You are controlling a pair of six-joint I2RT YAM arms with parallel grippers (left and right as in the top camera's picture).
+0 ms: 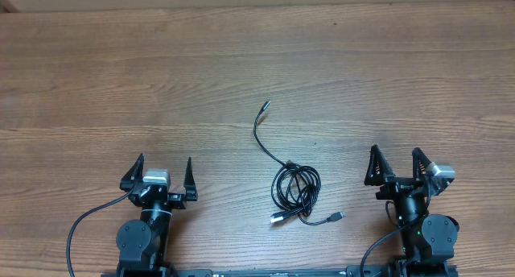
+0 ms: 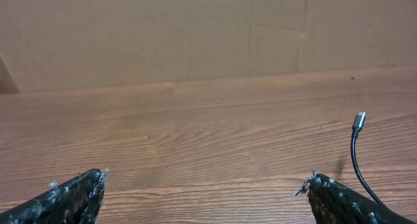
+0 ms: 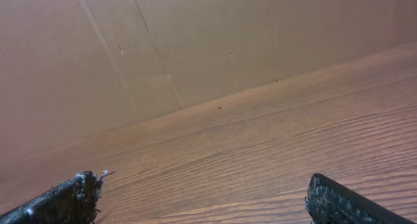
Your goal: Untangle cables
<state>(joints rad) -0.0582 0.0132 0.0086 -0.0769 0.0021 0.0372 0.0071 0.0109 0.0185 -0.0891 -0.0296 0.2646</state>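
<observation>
**Both tools wide apart and empty, cables knotted between them: main risk is tightening the tangle**

Left tool [image 1: 163,163]: jaws spread, nothing held. Right tool [image 1: 395,155]: same, spread, empty. Both are raised at the near edge of the desk [image 1: 121,84].

The cables [image 1: 295,188] lie flat on the desk between the two tools, to the right of the left tool and to the left of the right tool, nearer the right one and touching neither. The coil is bunched roughly level with the tools. One loose tail [image 1: 259,136] runs forward of the tools, away from them, and ends in a plug [image 1: 265,106]. The left wrist view catches that tail [image 2: 355,152] just off its right finger. The right wrist view shows no cable at all.

What could go wrong:
- Pinching the coil where strands overlap would likely grab both cords and pull the knot tighter.
- Tugging only the tail would probably drag the whole bunch across the desk, with nothing pinning it.
- The cords are thin and lie flat, so fingers may scrape the desk or slip off.
- The right tool would be approaching with no cable in its own view.

Count: 2 tools, 1 coil, 1 loose tail, 3 plug ends clearly visible. Probably 2 cords, but the overlap is too dense to separate them for sure.
</observation>
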